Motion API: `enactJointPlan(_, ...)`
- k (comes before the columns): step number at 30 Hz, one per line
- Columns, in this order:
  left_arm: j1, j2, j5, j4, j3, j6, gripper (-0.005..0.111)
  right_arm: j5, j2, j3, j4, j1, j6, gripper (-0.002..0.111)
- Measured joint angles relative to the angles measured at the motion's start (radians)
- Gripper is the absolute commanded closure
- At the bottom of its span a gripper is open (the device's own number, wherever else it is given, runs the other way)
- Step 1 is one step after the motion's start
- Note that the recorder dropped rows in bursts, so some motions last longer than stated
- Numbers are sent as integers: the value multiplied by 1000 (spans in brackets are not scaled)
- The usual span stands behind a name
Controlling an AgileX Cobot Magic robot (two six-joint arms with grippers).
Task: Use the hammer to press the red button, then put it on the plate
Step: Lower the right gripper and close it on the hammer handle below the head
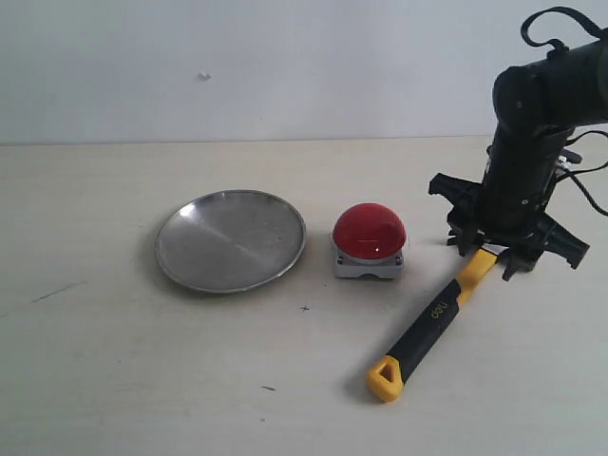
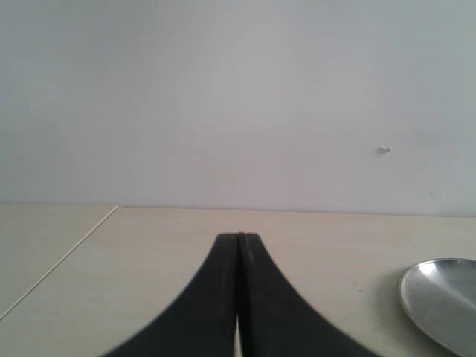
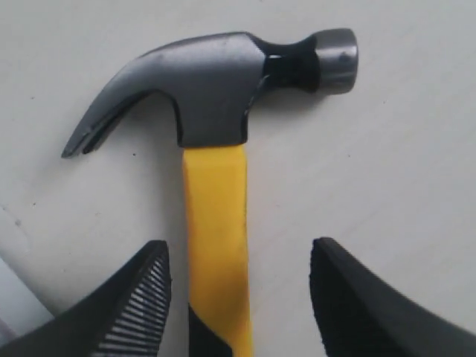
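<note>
Right gripper (image 3: 239, 253): jaws spread wide, astride but clear of the yellow neck of the claw hammer with dark steel head and yellow-and-black handle (image 1: 435, 315). Step in hand: the pick-up. The next move likely calls for closing squarely on the handle, then lifting. The hammer lies flat on the pale table (image 1: 142, 380), right of the glossy red dome button (image 1: 370, 231). Its long axis runs diagonally, head under the gripper, looped end toward the camera. Round silver metal plate (image 1: 228, 242): left of the button. Left gripper (image 2: 238, 242): tips pressed together, empty.
</note>
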Motion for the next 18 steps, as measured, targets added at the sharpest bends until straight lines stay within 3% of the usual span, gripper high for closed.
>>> enactJointPlan(18,0,0,0,0,0,0,107,5,68,-70,143,-45,-141,53)
